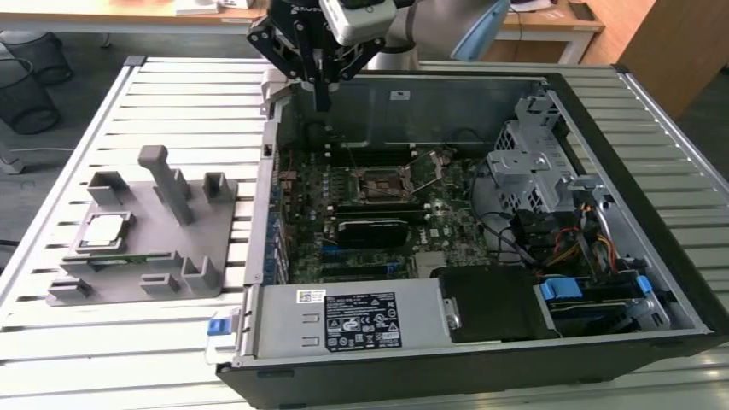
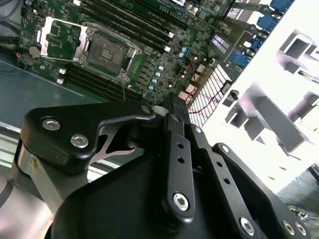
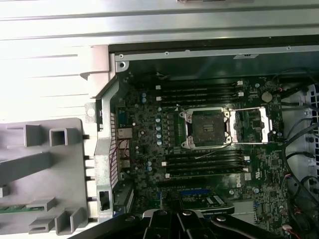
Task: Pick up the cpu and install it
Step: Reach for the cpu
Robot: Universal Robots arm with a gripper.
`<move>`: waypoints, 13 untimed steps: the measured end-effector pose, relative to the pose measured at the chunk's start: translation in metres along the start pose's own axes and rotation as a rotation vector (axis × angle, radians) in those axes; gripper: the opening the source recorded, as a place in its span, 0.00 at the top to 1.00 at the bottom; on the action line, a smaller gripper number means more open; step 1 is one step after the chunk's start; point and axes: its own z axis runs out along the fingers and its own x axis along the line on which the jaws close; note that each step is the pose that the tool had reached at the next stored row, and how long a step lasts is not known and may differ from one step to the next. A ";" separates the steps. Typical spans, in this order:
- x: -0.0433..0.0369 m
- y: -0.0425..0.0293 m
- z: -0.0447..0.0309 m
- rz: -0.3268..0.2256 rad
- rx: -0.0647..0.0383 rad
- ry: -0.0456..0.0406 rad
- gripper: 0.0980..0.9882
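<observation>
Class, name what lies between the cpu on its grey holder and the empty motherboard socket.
In the exterior view, between the cpu and the socket stand the holder's upright posts, then the case's side wall.

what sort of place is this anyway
Probably a robotics lab or workshop bench: an opened computer case on a slatted metal table, a grey holder carrying the cpu beside it, and office desks behind.
</observation>
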 end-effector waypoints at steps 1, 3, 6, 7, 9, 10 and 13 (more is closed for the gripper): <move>0.0007 -0.0001 -0.0001 0.000 0.000 0.0001 0.99; 0.0022 -0.0002 -0.0001 0.000 0.000 0.0000 0.99; 0.0043 -0.0003 -0.0001 0.000 0.000 0.0000 0.99; 0.0050 -0.0004 -0.0001 0.000 0.000 0.0001 0.99; 0.0065 -0.0005 -0.0001 0.000 0.000 0.0000 0.99; 0.0071 -0.0005 -0.0001 0.000 0.000 0.0000 0.99; 0.0094 -0.0007 -0.0001 0.000 0.000 0.0000 0.99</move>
